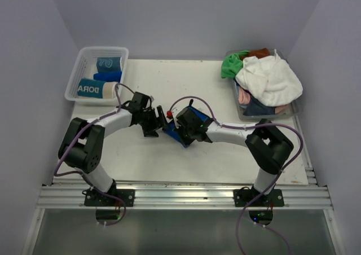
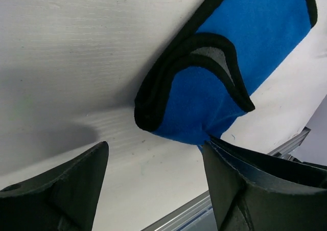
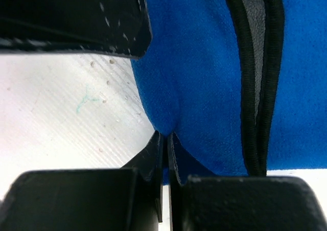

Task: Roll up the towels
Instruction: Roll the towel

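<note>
Tightly inside right claw (image 3: 166, 138), blue towel (image 3: 204, 62)

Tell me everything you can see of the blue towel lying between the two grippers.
The blue towel is soft, fleece-like royal blue cloth with a black stitched border; a grey underside shows where an edge curls over. It lies loosely folded on the white table, mid-table. The right gripper is shut on a pinch of its blue edge. The left gripper stands open at its folded end, one finger near or touching it; I cannot tell which.
</note>
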